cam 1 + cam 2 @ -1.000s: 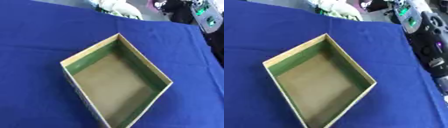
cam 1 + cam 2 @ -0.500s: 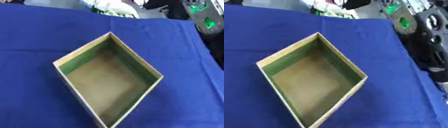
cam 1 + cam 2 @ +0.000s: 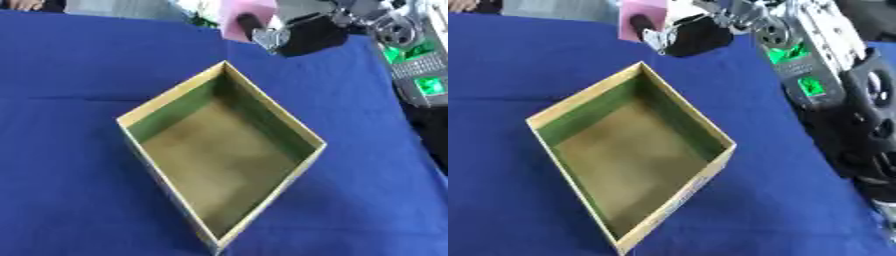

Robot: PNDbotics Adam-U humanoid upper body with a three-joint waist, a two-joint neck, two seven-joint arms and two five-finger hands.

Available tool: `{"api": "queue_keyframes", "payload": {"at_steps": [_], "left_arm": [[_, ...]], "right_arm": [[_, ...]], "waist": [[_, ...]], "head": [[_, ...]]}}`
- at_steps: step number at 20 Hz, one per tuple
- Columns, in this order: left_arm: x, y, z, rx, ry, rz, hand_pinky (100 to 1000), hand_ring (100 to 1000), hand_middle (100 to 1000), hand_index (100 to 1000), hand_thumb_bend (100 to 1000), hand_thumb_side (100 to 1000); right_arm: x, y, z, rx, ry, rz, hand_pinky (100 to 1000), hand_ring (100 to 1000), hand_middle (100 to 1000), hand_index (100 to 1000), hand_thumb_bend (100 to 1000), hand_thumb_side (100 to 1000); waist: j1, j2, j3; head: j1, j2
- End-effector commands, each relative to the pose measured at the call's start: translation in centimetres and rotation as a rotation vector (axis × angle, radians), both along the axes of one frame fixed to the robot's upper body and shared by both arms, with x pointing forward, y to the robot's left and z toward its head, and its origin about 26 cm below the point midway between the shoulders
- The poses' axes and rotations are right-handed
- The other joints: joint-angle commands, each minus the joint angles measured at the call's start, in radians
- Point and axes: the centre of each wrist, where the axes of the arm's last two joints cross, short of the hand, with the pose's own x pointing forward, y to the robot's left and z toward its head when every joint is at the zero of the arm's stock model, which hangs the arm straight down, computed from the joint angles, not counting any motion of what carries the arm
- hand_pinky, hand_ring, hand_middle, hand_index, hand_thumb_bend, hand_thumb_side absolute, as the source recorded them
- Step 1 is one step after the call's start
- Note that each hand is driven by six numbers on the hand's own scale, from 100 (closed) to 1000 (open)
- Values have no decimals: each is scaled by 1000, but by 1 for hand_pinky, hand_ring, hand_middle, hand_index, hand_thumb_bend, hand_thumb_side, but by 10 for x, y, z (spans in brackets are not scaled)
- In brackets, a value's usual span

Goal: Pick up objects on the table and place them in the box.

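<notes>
While the box point(image 3: 223, 160) lies empty, a pink block point(image 3: 642, 18) is carried toward it by the right hand point(image 3: 689, 34).

A blue cloth point(image 3: 70, 75), soft and faintly creased, is spread over the table; the box, cardboard with green inner walls and a tan floor, is set cornerwise on it; the block, flat-faced and matte, is held at the far edge beyond the box's far corner, the hand's fingers curled round it; the carry step is judged in hand; next, travel over the opening and a release are called for.
</notes>
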Motion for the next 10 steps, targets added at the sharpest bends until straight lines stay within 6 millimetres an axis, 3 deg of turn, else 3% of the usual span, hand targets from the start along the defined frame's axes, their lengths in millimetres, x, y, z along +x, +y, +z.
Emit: {"api": "queue_keyframes", "payload": {"at_steps": [1, 10], "left_arm": [[-3, 5, 10, 20, -33, 13, 945, 857, 1000, 679, 100, 902], [-2, 5, 11, 16, -43, 22, 945, 857, 1000, 678, 100, 902]], "right_arm": [[-2, 6, -4, -2, 21, 29, 633, 752, 504, 653, 100, 609], [17, 19, -56, -41, 238, 62, 606, 745, 507, 651, 100, 609]], "waist": [[9, -21, 0], [3, -16, 9]], "head": [[13, 12], [21, 11]]}}
